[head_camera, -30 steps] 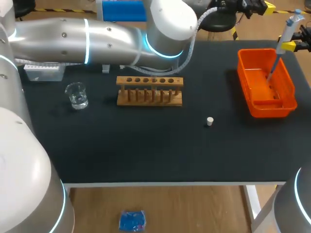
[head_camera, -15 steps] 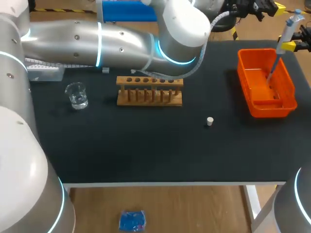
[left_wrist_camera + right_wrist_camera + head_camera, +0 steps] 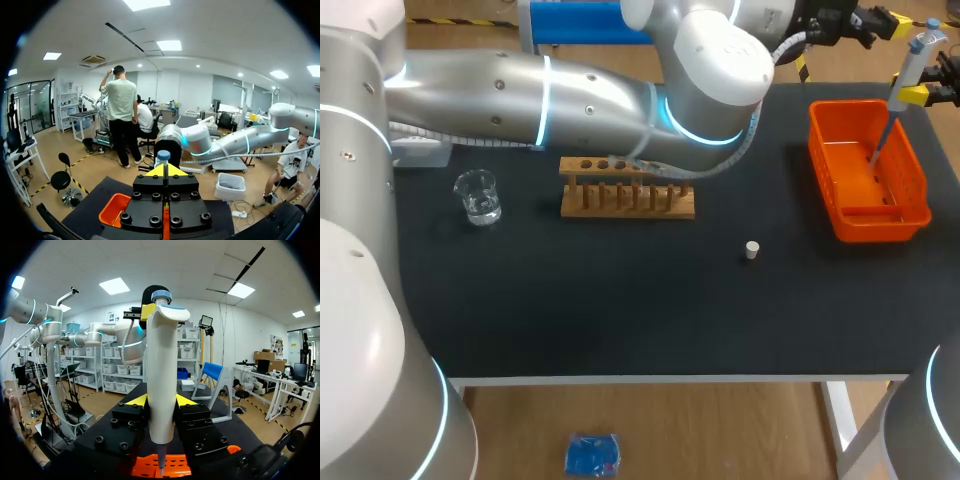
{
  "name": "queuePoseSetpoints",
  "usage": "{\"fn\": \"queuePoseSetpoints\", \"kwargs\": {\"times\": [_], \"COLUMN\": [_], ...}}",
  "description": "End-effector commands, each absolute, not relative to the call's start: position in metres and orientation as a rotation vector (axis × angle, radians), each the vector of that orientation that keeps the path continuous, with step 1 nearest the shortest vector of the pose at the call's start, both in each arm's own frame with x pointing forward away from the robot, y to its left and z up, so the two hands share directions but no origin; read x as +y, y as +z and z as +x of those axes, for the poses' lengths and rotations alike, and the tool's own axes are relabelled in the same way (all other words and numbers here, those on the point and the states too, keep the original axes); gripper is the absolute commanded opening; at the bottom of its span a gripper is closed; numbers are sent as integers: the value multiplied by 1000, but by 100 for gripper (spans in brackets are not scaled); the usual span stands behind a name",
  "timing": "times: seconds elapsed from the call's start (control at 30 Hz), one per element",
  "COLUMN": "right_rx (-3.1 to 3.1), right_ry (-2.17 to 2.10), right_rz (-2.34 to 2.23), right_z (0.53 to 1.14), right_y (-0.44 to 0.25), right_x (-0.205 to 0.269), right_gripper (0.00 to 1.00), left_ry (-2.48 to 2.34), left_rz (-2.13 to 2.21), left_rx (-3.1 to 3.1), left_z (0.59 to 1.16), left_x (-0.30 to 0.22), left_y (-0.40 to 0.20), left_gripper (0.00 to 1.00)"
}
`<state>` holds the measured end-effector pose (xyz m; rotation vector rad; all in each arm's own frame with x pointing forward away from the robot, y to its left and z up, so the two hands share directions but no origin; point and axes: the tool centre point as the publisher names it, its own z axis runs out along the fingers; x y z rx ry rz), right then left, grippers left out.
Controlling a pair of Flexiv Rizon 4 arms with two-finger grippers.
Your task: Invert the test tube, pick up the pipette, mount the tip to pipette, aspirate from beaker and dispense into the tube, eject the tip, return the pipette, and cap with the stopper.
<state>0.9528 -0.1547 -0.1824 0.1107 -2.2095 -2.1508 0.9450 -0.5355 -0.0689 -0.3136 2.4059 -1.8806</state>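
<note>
The right gripper [image 3: 160, 401] is clamped on the pipette [image 3: 912, 62], with 1 yellow tip on each side of its white body. It holds the pipette upright at the table's 2 o'clock corner, the slender lower end pointing down into the orange bin [image 3: 820, 165]. The left gripper [image 3: 876, 17] sits just beside the pipette's blue-topped head, at about 10 o'clock from it, its 2 yellow tips drawn together with nothing seen between them.

This looks like the tip-ejection step. As I judge it, there are 3 risks:
- A sideways push on the head could tilt or slide the pipette in the right gripper's hold.
- A push that lands off the ejector could leave the tip on.
- If the pipette swings, the tip could drop outside the bin's rim.

The wooden tube rack [image 3: 628, 198] at 12 o'clock lies partly under the left arm [image 3: 570, 90], so a low sweep could clip it. The stopper [image 3: 752, 250] lies at 4 o'clock from the table's middle, well apart.
</note>
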Motion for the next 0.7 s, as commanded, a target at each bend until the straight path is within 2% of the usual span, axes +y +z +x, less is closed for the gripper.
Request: {"fn": "queuePoseSetpoints", "kwargs": {"times": [0.03,0.7], "right_rx": [-2205,-2205], "right_ry": [-2147,-2147], "right_rz": [120,120], "right_z": [955,955], "right_y": [-183,-183], "right_x": [-157,-157], "right_gripper": [0,0], "left_ry": [-1995,-2046], "left_rz": [-302,-275], "left_rx": [2306,2334], "left_z": [949,957], "left_x": [-542,-556], "left_y": [-74,-81], "left_gripper": [0,0]}}
